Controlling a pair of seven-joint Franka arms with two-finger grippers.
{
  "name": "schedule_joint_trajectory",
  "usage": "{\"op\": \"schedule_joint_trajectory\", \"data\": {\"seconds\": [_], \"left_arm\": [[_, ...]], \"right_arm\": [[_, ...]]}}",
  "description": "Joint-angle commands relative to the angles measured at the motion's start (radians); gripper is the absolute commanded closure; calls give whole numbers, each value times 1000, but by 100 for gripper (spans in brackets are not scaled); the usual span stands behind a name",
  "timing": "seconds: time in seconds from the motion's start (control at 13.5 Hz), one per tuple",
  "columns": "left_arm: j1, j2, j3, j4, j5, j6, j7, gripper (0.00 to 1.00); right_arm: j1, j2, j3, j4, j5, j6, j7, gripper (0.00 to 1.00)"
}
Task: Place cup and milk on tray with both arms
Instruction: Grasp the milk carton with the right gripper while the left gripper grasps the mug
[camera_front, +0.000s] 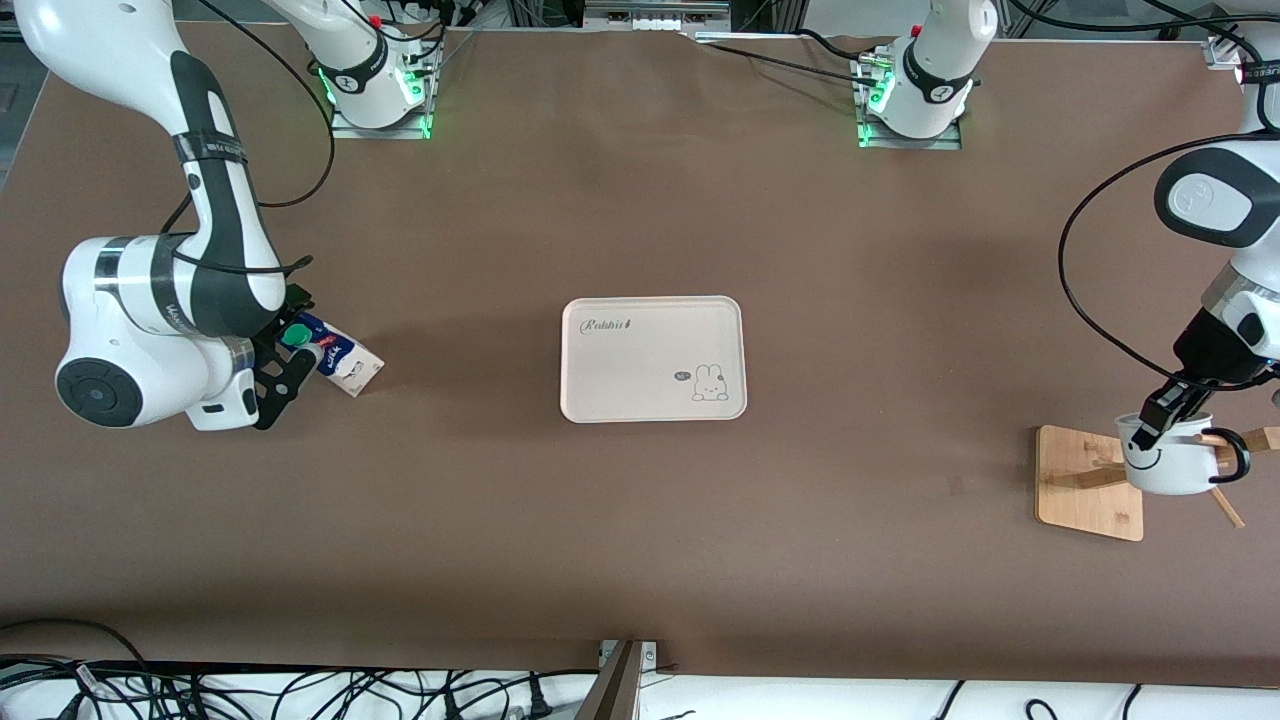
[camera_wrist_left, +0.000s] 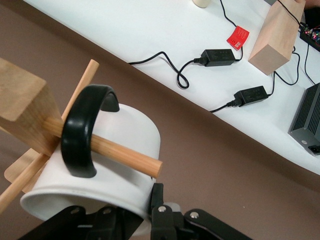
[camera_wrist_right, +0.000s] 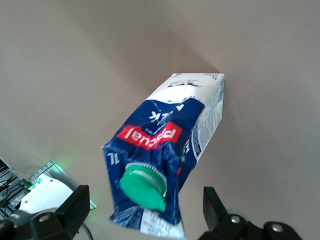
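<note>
The cream tray (camera_front: 652, 358) lies mid-table with nothing on it. The white smiley cup (camera_front: 1168, 462) hangs over the bamboo stand's base at the left arm's end, its black handle (camera_wrist_left: 82, 132) looped over a wooden peg (camera_wrist_left: 120, 152). My left gripper (camera_front: 1165, 412) is shut on the cup (camera_wrist_left: 105, 170) at its rim, with one finger (camera_wrist_left: 158, 196) outside the wall. The blue and white milk (camera_front: 340, 360) stands at the right arm's end. My right gripper (camera_front: 298, 358) is open, its fingers (camera_wrist_right: 216, 202) on either side of the milk (camera_wrist_right: 172, 135) near the green cap (camera_wrist_right: 142, 186), apart from it.
The bamboo stand base (camera_front: 1085, 485) lies near the table edge at the left arm's end, with its wooden post (camera_wrist_left: 22, 107) and several pegs by the cup. Power adapters (camera_wrist_left: 217, 57) and cables lie on a white surface past the table's edge.
</note>
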Motion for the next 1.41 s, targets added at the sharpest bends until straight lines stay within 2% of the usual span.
{"op": "schedule_joint_trajectory", "data": {"seconds": [0.0,0.3,0.59,0.74,0.81,1.04,1.33], "left_arm": [[2,-2,8,12,-21,-33,37,100],[2,-15,-14,23,-14,-64,35,100],[0,-23,-31,80,19,-177,38,100],[0,-25,-47,104,131,-196,38,100],[0,-28,-57,120,165,-214,38,100],[0,-49,-85,130,188,-297,40,100],[0,-61,-110,210,190,-603,35,100]], "right_arm": [[2,-14,-2,-76,-11,87,-20,0],[3,-14,-2,-100,-11,120,-20,0],[3,-14,-2,-98,-11,121,-20,0],[5,-15,-1,-97,-11,121,-20,38],[5,-15,1,-97,-10,121,-22,49],[6,-15,1,-97,-10,126,-22,53],[6,-18,-1,-95,-10,126,-20,57]]}}
